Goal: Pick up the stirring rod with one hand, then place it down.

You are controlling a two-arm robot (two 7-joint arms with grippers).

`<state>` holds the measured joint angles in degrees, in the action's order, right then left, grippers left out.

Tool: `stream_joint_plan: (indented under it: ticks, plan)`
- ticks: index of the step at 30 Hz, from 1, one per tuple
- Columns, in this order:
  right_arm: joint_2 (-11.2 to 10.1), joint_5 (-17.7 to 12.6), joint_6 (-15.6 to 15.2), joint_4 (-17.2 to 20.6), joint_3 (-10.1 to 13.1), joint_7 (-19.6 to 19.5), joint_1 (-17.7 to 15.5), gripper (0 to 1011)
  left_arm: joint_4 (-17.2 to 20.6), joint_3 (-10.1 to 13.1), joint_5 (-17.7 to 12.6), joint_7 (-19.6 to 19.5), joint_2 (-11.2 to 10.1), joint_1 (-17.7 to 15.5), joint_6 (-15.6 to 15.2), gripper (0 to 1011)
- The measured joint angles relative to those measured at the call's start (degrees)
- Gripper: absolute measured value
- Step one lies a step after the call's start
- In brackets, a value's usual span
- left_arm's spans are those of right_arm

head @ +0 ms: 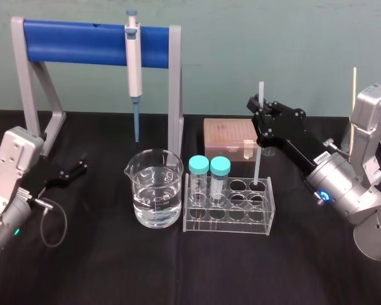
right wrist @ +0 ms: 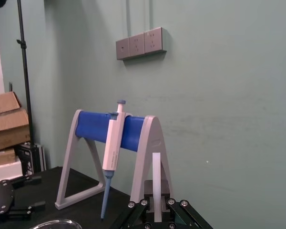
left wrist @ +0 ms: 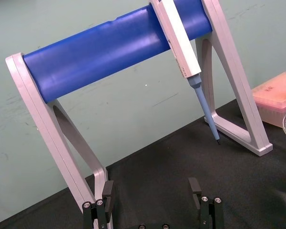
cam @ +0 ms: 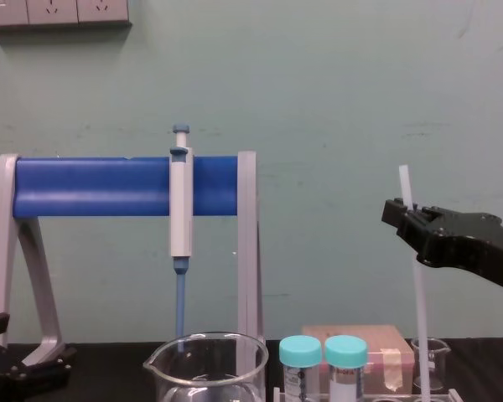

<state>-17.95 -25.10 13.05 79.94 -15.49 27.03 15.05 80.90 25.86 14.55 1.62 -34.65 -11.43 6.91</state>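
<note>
The right pincer (head: 259, 107), closed on the upper part of the stirring rod (head: 257, 159), holds it upright with its foot in the rear right hole of the clear rack (head: 228, 220) at the middle of the desk (head: 114, 270), while the left pincer (head: 78, 166) sits parted and empty near the left edge.

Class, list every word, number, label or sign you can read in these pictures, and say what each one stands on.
No text can be read anywhere.
White sticker on the right arm, behind the right hand gripping the stirring rod: print too small.
Wall sockets: no readable marks.
Left hand, parked at the left: no lettering.
</note>
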Motion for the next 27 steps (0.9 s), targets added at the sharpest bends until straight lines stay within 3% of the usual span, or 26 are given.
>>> stream_joint_plan:
  ticks: [27]
  plan:
    - [1.33, 1.89, -0.72, -4.58, -0.63, -1.31, 0.53, 72, 0.00, 0.00, 0.00, 0.00, 0.00, 0.00, 0.00, 1000]
